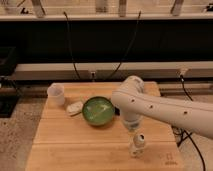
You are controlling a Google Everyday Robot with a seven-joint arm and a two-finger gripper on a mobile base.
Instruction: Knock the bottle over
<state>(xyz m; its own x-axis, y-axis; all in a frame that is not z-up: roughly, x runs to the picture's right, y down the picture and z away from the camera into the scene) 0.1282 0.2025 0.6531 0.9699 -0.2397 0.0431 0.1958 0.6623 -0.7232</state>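
On the table point(60, 145), a cup point(56, 93) stands at the back left. Just right of it and a little nearer lies a small flat object point(75, 108), which touches or nearly touches the bowl point(98, 110) at the table's middle. The bottle point(138, 144) stands upright at the front right. The gripper point(132, 126) (on an arm reaching in from the right) sits just behind the bottle, right of the bowl.

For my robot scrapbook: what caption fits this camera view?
Robot's claw hangs just above the upright bottle on a wooden table.
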